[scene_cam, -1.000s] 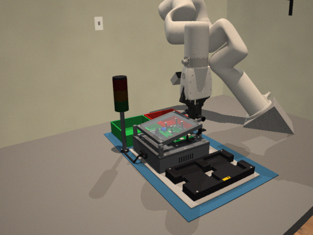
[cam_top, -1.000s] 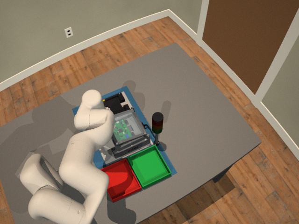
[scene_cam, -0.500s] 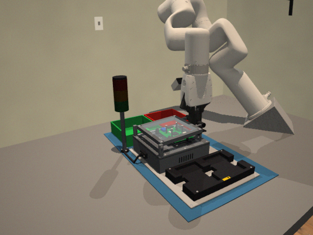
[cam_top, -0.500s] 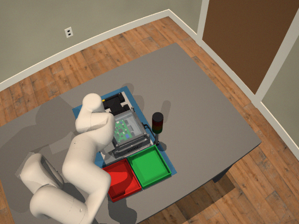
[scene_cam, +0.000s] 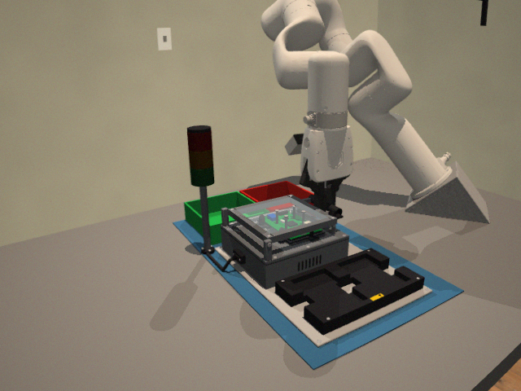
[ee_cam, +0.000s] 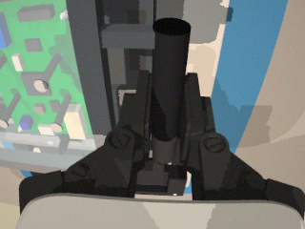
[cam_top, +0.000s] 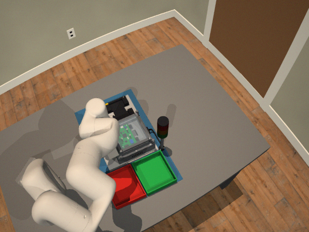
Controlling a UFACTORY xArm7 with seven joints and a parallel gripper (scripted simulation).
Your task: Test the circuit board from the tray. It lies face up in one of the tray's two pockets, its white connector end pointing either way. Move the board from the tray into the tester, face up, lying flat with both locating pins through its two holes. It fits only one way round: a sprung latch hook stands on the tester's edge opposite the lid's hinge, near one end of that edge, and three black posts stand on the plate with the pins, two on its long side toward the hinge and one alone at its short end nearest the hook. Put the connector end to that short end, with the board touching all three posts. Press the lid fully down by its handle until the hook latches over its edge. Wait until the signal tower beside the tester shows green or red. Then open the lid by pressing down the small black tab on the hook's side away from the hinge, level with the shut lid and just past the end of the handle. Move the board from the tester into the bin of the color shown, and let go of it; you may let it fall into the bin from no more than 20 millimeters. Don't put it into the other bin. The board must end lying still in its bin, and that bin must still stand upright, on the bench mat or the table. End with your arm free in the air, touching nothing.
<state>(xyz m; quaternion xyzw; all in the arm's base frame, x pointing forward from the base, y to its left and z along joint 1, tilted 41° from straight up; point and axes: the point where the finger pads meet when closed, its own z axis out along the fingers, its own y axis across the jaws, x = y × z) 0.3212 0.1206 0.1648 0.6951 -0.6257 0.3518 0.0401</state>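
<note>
The green circuit board (cam_top: 127,136) lies in the tester (scene_cam: 286,246) under the clear lid (scene_cam: 279,217), which lies down flat over it. It also shows at the left of the wrist view (ee_cam: 38,71). My gripper (ee_cam: 167,91) is shut on the lid's black handle bar (ee_cam: 170,76) at the lid's edge away from the hinge, as the exterior view shows (scene_cam: 326,199). The signal tower (scene_cam: 201,157) beside the tester shows no lit color. The black tray (scene_cam: 351,283) has both pockets empty.
The red bin (cam_top: 126,185) and the green bin (cam_top: 154,171) stand side by side on the blue mat (scene_cam: 357,332) just past the tester. My arm hides part of the red bin in the top view.
</note>
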